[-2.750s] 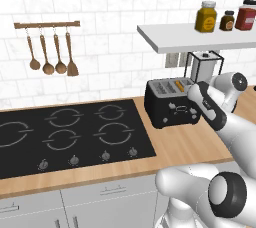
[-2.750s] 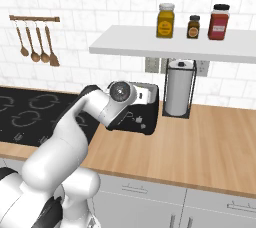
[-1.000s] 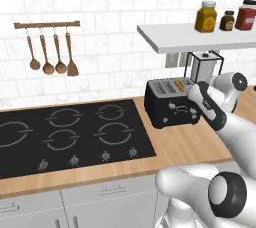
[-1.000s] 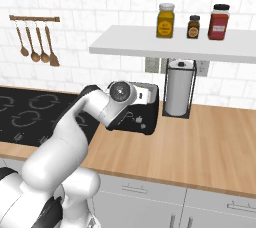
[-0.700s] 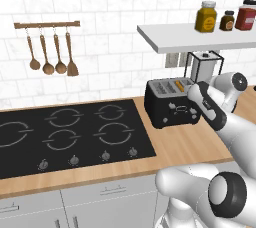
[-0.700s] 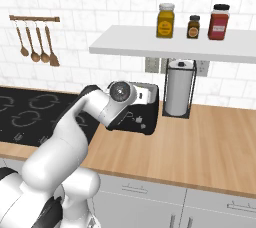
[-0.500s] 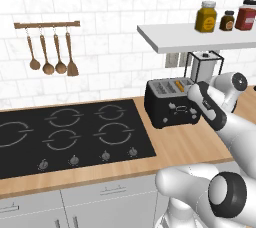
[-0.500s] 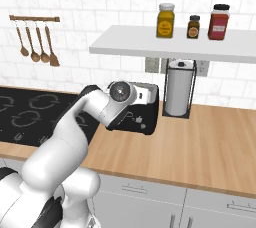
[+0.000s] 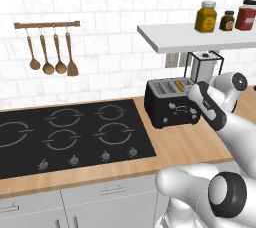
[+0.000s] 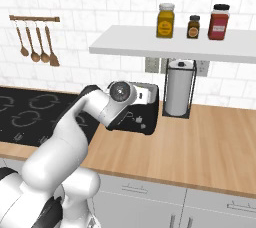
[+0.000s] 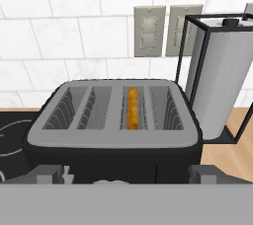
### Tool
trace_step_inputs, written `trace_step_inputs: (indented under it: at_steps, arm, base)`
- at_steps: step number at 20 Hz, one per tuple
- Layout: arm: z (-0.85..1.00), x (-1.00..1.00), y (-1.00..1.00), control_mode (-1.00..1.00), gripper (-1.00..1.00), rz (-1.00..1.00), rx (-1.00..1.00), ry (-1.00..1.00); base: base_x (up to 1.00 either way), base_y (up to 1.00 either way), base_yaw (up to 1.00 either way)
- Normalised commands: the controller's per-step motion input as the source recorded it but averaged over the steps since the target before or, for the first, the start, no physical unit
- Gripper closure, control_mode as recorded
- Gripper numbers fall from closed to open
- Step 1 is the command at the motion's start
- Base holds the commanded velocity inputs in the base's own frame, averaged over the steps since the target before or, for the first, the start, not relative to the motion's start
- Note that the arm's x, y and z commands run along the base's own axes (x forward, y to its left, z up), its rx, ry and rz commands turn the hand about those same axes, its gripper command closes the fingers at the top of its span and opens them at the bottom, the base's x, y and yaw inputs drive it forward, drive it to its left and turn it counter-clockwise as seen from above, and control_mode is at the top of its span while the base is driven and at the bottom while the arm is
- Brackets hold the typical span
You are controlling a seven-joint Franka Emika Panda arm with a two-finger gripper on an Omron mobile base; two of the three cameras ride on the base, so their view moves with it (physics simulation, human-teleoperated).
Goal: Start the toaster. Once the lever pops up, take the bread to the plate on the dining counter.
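The black toaster (image 9: 167, 103) (image 10: 145, 118) (image 11: 113, 137) stands on the wooden worktop, right of the hob. The bread (image 11: 132, 108) (image 9: 179, 86) sits low in one slot of its silver-grey top, only its golden-brown upper edge showing. My gripper (image 11: 127, 177) (image 9: 193, 103) hangs open just in front of the toaster's front face, near its upper edge. Its fingertips (image 11: 49, 174) stand far apart with nothing between them. The plate and the dining counter are out of view.
A paper towel roll in a black wire holder (image 11: 217, 86) (image 10: 179, 88) stands close to the toaster's right. A white shelf (image 10: 190, 48) with three jars hangs above. The black hob (image 9: 65, 132) lies to the left, wooden utensils (image 9: 50, 57) on the wall.
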Motion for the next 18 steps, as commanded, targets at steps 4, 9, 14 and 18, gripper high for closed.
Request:
trace_step_inputs:
  at_steps: [4, 9, 14, 18]
  arm:
    - [0.00, 0.00, 0.00, -1.00, -1.00, 0.00, 0.00, 0.00]
    - [0.00, 0.00, 0.00, -1.00, -1.00, 0.00, 0.00, 0.00]
    - [0.00, 0.00, 0.00, -1.00, -1.00, 0.00, 0.00, 0.00]
    - [0.00, 0.00, 0.00, -1.00, -1.00, 0.00, 0.00, 0.00]
  base:
    - [0.00, 0.00, 0.00]
    - [0.00, 0.00, 0.00]
    - [0.00, 0.00, 0.00]
    - [0.00, 0.00, 0.00]
